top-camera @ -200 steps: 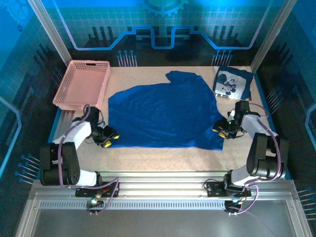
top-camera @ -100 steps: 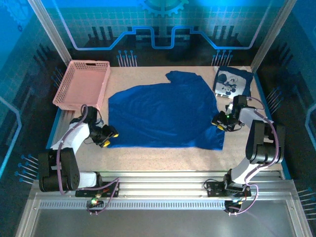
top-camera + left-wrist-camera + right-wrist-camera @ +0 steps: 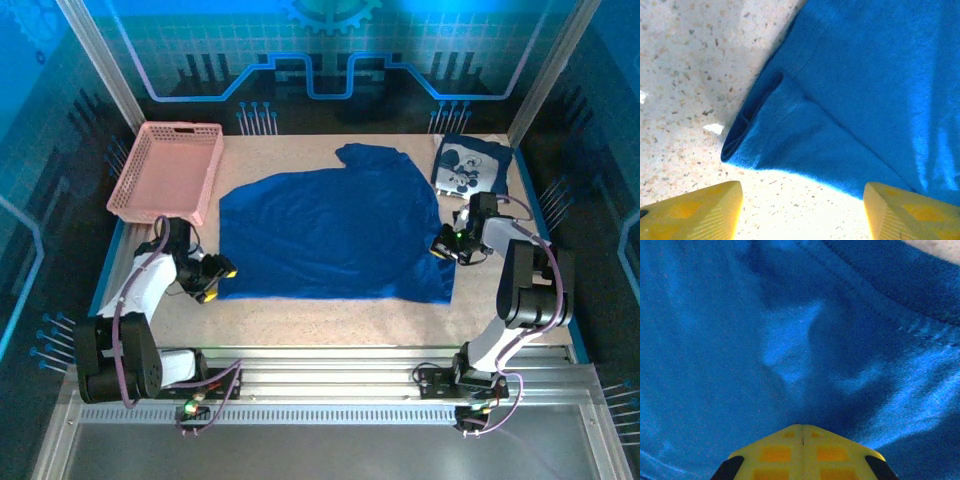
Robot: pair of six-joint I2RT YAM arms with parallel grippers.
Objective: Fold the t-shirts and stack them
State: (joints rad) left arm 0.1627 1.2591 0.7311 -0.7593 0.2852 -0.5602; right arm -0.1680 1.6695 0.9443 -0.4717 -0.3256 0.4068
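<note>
Royal-blue t-shirt [image 3: 330, 235], flat, plain-faced, softly creased

Speckled beige table [image 3: 300, 320], stone-chip pattern. Big blue shirt [image 3: 330, 235] spread flat across middle, plain side up, one lobe poking toward far edge. Its near-left corner ends in hemmed open tube, probably sleeve, lying flat on bare top. Folded blue shirt [image 3: 470, 168] at far right corner, white-and-black cartoon print up, near big one's right edge. Pink lattice basket [image 3: 168, 170] at far left corner, just beside spread cloth.
</note>
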